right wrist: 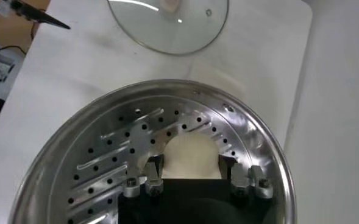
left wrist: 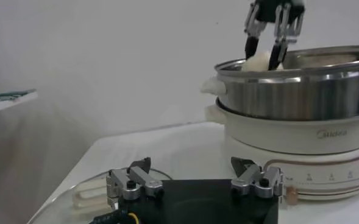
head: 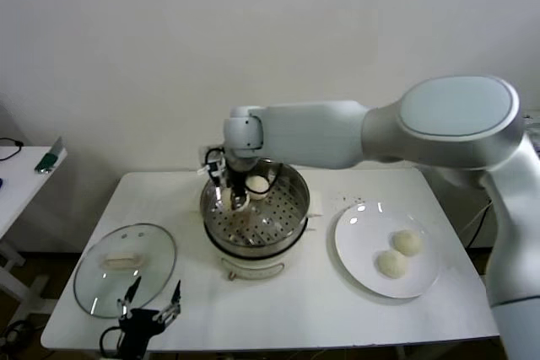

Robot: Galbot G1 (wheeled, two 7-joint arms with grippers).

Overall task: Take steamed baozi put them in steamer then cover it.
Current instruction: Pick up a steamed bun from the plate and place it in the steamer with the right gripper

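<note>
The steamer [head: 274, 217] stands mid-table on its cream pot base [left wrist: 301, 137]. My right gripper [right wrist: 190, 163] reaches down into it, shut on a cream-white baozi [right wrist: 190, 149] just above the perforated floor [right wrist: 106, 164]. In the left wrist view, that gripper [left wrist: 266, 52] and its baozi [left wrist: 259, 61] show over the steel rim. Two more baozi [head: 407, 243] [head: 391, 264] lie on the white plate [head: 359, 246] to the right. The glass cover [head: 125, 269] lies flat at the table's left front. My left gripper [head: 152, 301] hangs open beside the cover, holding nothing.
A low side table [head: 21, 166] with small items stands off to the left. The table's front edge runs below my left gripper [left wrist: 191, 163]. A wall closes off the back.
</note>
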